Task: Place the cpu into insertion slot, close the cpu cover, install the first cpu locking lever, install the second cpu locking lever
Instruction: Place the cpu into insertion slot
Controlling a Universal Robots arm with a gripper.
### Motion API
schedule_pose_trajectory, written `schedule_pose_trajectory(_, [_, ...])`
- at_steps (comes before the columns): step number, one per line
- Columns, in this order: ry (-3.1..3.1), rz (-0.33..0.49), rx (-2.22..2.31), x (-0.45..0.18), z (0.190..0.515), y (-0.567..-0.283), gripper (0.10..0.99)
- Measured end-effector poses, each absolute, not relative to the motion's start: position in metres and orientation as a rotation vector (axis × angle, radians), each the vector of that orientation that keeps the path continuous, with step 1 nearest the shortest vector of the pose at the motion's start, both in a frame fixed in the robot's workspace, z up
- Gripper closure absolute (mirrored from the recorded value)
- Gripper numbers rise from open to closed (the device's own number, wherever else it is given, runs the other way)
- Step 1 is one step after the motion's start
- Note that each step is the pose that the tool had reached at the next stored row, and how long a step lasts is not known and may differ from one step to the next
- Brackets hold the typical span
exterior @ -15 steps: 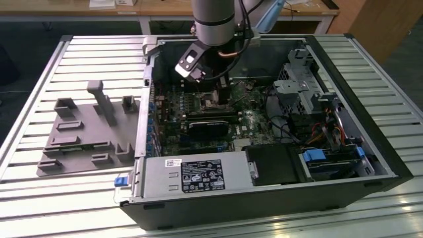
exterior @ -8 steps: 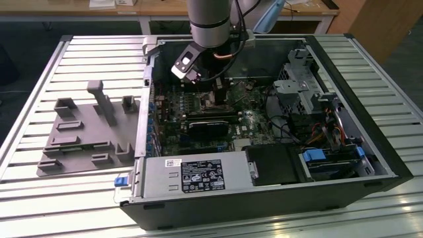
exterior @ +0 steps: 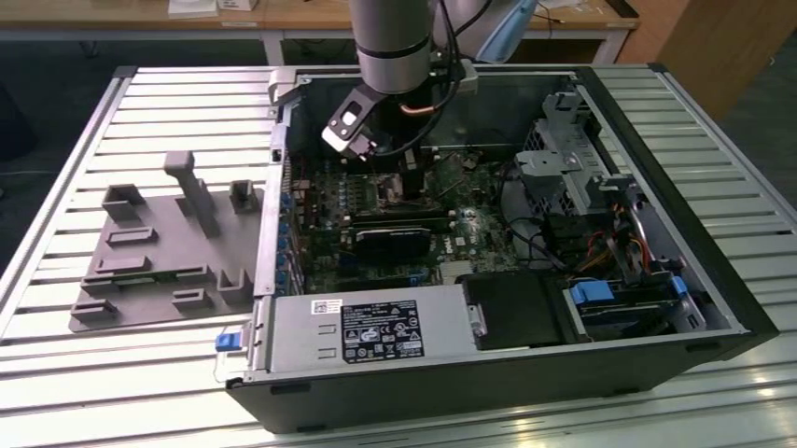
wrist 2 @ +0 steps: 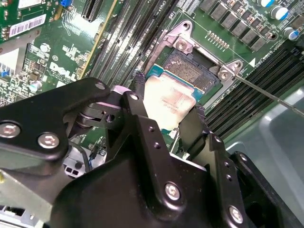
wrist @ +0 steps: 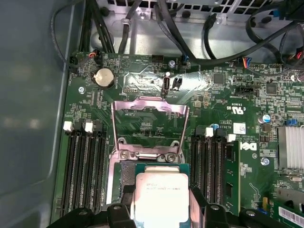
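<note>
On the exterior view's left, a grey moulded fixture plate is lying on the slatted table, just beside the open computer case. Toward the middle, my arm is reaching down into the case over the green motherboard. The power supply box is sitting at the case's near edge. Further to the exterior view's right, the drive cage and a tangle of cables are occupying that end of the case.

In the second wrist view, my gripper is clamping the cpu at a wide spread, with one black finger pressing on each of two opposite edges. I am holding the chip silver top up, right over the insertion slot, whose dark centre is showing beyond the chip's far edge. Whether the chip is touching the socket I cannot tell. In the first wrist view, the cpu cover is standing swung open, hinged just beyond the cpu. Long black memory slots are running along both sides of the socket.
</note>
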State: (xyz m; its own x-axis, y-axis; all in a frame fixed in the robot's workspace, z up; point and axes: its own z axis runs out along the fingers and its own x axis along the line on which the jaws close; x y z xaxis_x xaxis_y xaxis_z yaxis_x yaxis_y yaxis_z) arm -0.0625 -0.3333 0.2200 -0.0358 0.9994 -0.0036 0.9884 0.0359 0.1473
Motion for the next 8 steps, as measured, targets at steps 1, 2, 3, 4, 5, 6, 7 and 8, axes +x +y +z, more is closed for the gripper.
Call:
schedule_pose_trajectory(1, [2.183,0.158,2.105,-0.0625,0.2200,-0.3333,0.549])
schedule_pose_trajectory(2, [2.182,0.157,2.105,-0.0626,0.2200,-0.3333,0.549])
schedule_pose_trajectory(3, [2.182,0.157,2.105,-0.0626,0.2200,-0.3333,0.549])
schedule_pose_trajectory(4, [2.182,0.157,2.105,-0.0626,0.2200,-0.3333,0.549])
schedule_pose_trajectory(5, [2.185,0.153,2.108,-0.0625,0.2198,-0.3332,0.549])
schedule_pose_trajectory(6, [2.191,0.142,2.113,-0.0624,0.2197,-0.3332,0.549])
schedule_pose_trajectory(7, [2.198,0.129,2.120,-0.0623,0.2196,-0.3332,0.549])
schedule_pose_trajectory(8, [2.206,0.113,2.128,-0.0622,0.2194,-0.3332,0.549])
